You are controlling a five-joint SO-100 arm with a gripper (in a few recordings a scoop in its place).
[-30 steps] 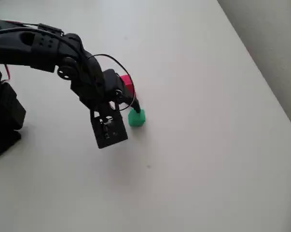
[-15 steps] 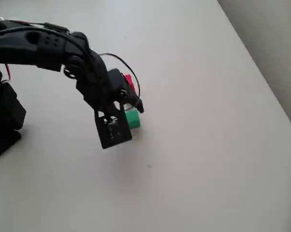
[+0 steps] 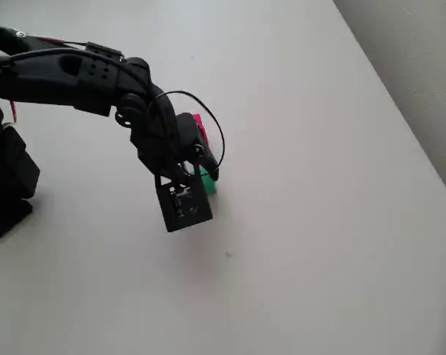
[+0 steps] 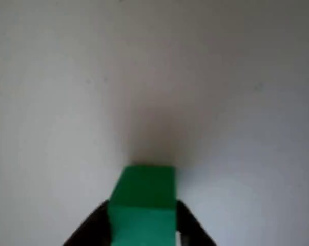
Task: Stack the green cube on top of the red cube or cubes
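Gripping the green cube (image 4: 144, 205) between both fingers, the end effector (image 4: 142, 225) sits closed on it just beside the red cube (image 3: 200, 132).

Seen from the wrist, a dark finger presses each side of the green cube, a hold across opposite flat faces that should keep it level for stacking; whether it is lifted off the pale worktop (image 3: 319, 222) or resting on it I cannot tell. From overhead, the black arm covers most of both blocks: a sliver of green (image 3: 206, 183) shows under the end effector (image 3: 200, 176), and the red cube peeks out behind the wrist, near the green one. That view gives the target's position, which the wrist camera, looking past the green cube at bare worktop, does not.
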